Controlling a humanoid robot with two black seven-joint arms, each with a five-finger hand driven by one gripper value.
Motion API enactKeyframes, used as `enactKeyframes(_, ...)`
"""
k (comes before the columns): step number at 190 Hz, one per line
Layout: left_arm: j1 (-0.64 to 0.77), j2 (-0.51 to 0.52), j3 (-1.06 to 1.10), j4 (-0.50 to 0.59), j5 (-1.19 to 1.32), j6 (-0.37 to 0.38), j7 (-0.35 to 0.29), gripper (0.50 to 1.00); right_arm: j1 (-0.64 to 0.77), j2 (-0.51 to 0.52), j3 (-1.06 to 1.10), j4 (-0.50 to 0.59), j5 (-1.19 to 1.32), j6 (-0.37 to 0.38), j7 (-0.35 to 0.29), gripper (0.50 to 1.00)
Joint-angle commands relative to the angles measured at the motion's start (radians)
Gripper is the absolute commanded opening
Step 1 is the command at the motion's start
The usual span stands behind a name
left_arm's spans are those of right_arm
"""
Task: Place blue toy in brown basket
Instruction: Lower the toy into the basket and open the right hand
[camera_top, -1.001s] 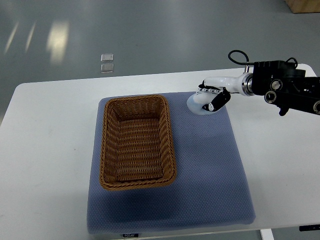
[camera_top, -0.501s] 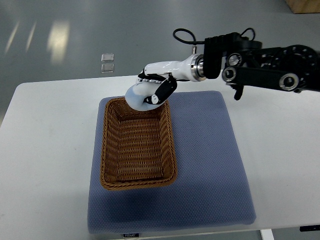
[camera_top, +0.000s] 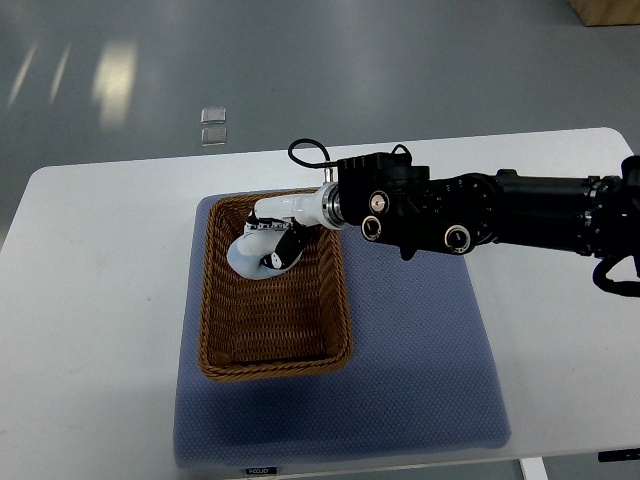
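Note:
The brown wicker basket (camera_top: 218, 340) lies on the left half of a blue-grey mat. My right hand (camera_top: 268, 245) reaches in from the right edge and hangs inside the basket's far half, its white-tipped black fingers curled around a pale blue rounded toy (camera_top: 245, 258). The toy sits low over the woven bottom; I cannot tell whether it touches it. The black forearm (camera_top: 470, 210) stretches across the mat behind the hand. No left arm shows.
The blue-grey mat (camera_top: 420, 360) covers the middle of a white table (camera_top: 90, 330). Grey floor lies beyond the far table edge, with two small clear squares (camera_top: 213, 125) on it.
My right hand has carried the blue toy leftward from the mat's far right corner, over the basket's far rim, and down into the basket.

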Motion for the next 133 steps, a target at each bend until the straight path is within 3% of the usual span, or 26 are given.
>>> enactKeyframes(1,0.0,0.0,0.0,0.0,0.0,0.0,0.0,1.0,-0.018,0.0,-0.002,-0.006,-0.003,-0.008,0.003,0.564)
enactKeyframes(25,0.0,0.0,0.0,0.0,0.0,0.0,0.0,1.0,-0.026,0.0,-0.002,-0.006,-0.003,-0.01,0.012,0.613)
enactKeyframes(48,0.0,0.0,0.0,0.001,0.0,0.0,0.0,1.0,-0.033,0.0,-0.001,-0.007,0.0,-0.01,0.013,0.754)
enactKeyframes(73,0.0,0.0,0.0,0.001,0.0,0.0,0.0,1.0,-0.045,0.0,0.005,-0.01,0.003,-0.01,0.015,0.858)
enactKeyframes(96,0.0,0.0,0.0,0.001,0.0,0.0,0.0,1.0,-0.032,0.0,0.051,-0.01,0.018,-0.012,0.017,0.862)
enactKeyframes(122,0.0,0.0,0.0,0.001,0.0,0.0,0.0,1.0,0.022,0.0,0.257,-0.012,0.08,0.002,0.015,0.866)
enactKeyframes(133,0.0,0.0,0.0,0.001,0.0,0.0,0.0,1.0,0.03,-0.046,0.324,-0.01,0.15,0.001,0.017,0.883)
